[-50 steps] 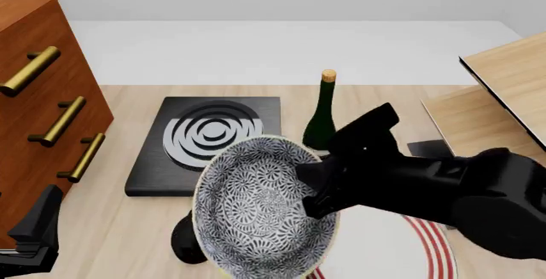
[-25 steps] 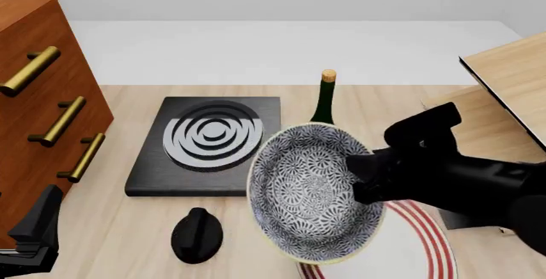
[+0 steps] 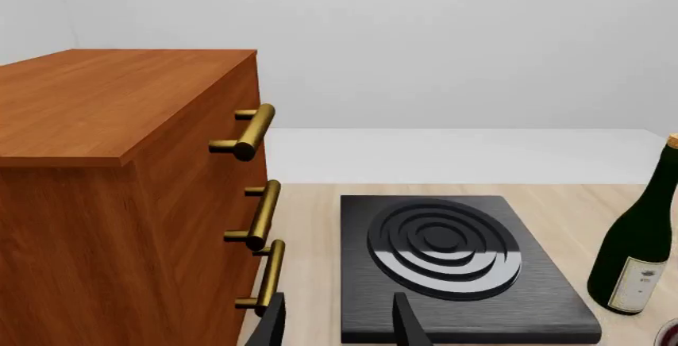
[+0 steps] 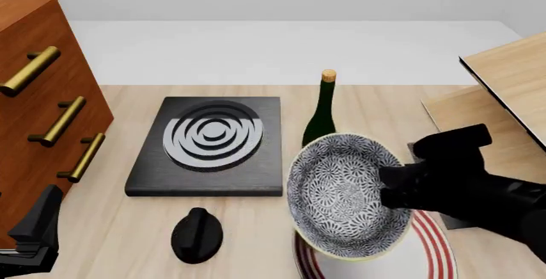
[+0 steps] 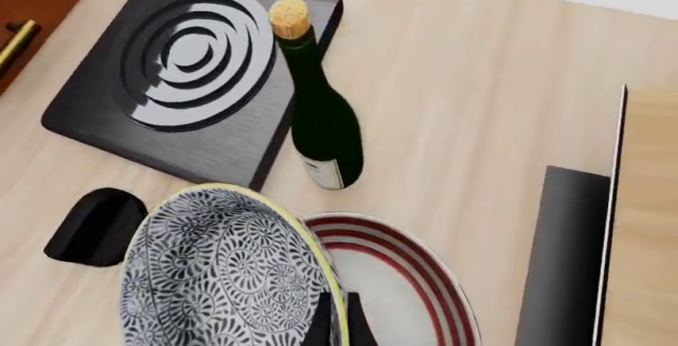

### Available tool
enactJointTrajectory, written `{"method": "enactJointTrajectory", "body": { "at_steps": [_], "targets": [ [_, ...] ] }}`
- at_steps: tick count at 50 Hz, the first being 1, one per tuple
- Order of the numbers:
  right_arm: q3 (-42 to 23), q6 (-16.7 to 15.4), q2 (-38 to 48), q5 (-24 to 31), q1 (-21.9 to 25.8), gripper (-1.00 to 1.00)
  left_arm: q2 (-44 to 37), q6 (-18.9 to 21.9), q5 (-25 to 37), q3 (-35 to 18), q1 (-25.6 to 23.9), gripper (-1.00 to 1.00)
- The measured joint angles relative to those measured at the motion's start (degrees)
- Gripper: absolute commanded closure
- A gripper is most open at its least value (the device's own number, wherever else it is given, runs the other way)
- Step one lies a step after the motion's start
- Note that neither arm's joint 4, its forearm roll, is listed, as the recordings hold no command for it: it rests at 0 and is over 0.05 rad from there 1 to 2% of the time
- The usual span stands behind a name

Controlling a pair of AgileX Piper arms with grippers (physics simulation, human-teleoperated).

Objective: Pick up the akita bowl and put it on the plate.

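Your right pincer (image 5: 337, 321) is pinching the rim of the akita bowl (image 4: 346, 192), which hangs off the desk (image 4: 367, 103), tipped steeply on its side. The plate (image 4: 426, 256) lies just below the pincer, partly under the bowl. So the pick-up is done; levelling, lowering and letting go are left. How much air remains between bowl and plate is hard to judge. Your left pincer (image 3: 337, 322) stands spread, holding nothing, well apart beside the cabinet (image 3: 117, 195).

Simulated kitchen setting — black stove (image 4: 207, 144) on a wooden table (image 4: 375, 103), wine bottle (image 4: 321, 111), wooden drawer cabinet (image 3: 127, 195) — plain white backdrop.
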State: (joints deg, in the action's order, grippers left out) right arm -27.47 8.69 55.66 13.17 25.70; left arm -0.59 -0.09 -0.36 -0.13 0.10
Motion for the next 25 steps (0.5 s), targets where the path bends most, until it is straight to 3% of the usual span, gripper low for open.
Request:
{"method": "enactJointTrajectory", "body": {
  "at_steps": [25],
  "targets": [
    [6.3, 0.5, -0.1, -3.4, -7.2, 1.0, 0.0, 0.0, 0.0, 0.0, 0.0, -1.0]
  ]
}}
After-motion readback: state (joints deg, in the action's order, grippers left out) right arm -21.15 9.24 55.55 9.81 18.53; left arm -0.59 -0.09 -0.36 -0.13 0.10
